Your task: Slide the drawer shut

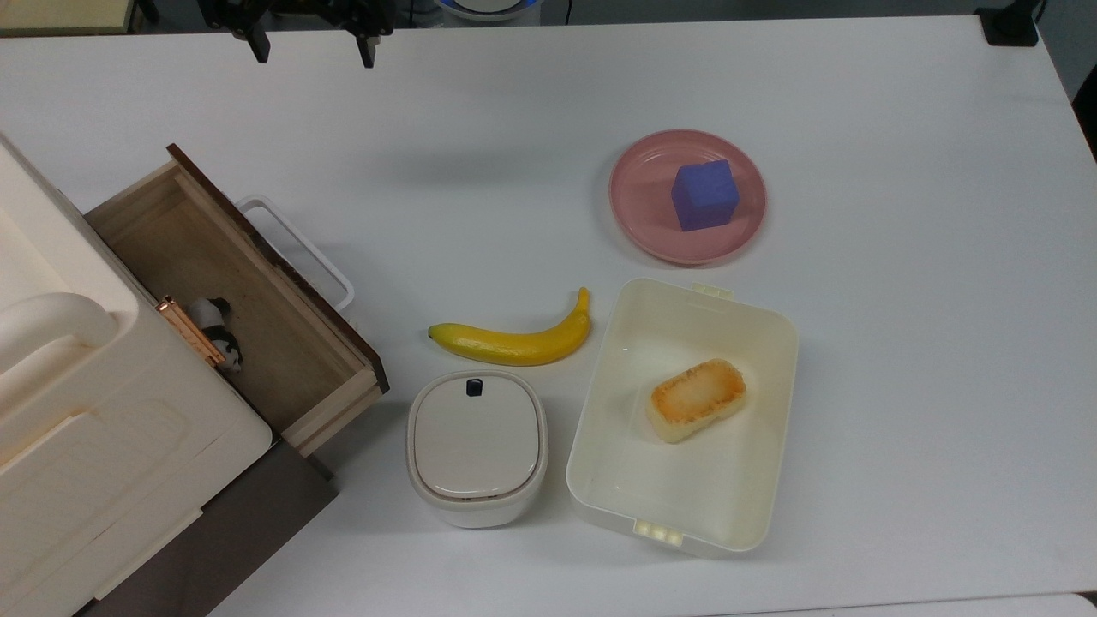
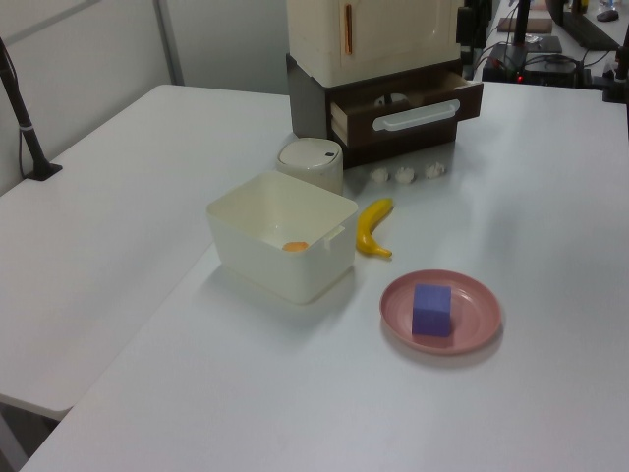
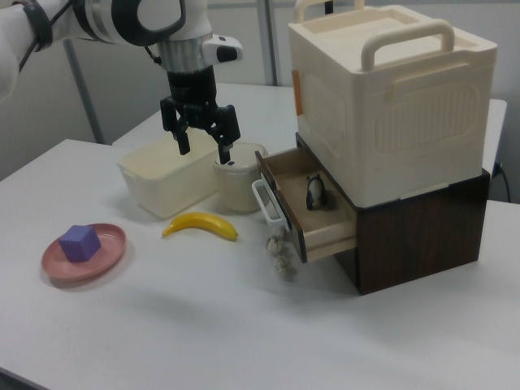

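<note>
- Looking at the gripper (image 3: 203,141), I see its two fingers spread wide with nothing between them, hanging in the air above the table (image 1: 900,360).
- In the top view the gripper (image 1: 310,50) is cut off by the upper edge, so I only see the two fingertips.
- The drawer (image 3: 313,213) stands pulled out from the cabinet (image 3: 390,97), white handle (image 3: 267,202) facing the banana (image 3: 201,224).
- A small black-and-white figure (image 1: 218,330) sits inside; I can't make out what it is.
</note>
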Robot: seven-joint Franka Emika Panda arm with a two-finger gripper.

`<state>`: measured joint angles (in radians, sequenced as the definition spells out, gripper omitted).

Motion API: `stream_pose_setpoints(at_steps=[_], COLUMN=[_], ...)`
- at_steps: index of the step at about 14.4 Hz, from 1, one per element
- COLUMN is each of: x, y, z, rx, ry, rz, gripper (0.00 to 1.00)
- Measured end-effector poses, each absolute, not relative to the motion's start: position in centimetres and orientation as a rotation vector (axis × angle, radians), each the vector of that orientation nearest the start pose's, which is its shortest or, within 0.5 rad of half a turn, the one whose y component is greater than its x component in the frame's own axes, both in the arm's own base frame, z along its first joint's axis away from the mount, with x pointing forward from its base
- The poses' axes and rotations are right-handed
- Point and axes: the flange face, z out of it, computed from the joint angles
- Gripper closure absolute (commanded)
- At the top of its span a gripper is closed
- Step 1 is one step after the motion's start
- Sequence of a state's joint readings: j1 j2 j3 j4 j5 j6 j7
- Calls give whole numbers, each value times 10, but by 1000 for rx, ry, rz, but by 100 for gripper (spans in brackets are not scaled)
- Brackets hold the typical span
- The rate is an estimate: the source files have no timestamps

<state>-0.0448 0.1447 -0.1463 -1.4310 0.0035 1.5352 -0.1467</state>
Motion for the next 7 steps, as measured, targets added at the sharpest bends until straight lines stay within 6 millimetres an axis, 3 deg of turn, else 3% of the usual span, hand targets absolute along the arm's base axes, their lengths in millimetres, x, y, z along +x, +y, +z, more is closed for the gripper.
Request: stream_pose_setpoints(at_steps=[7], x=[588], y=[-105], z=[600], rx=[-3150], ry=[64], rz=[78], gripper=[0])
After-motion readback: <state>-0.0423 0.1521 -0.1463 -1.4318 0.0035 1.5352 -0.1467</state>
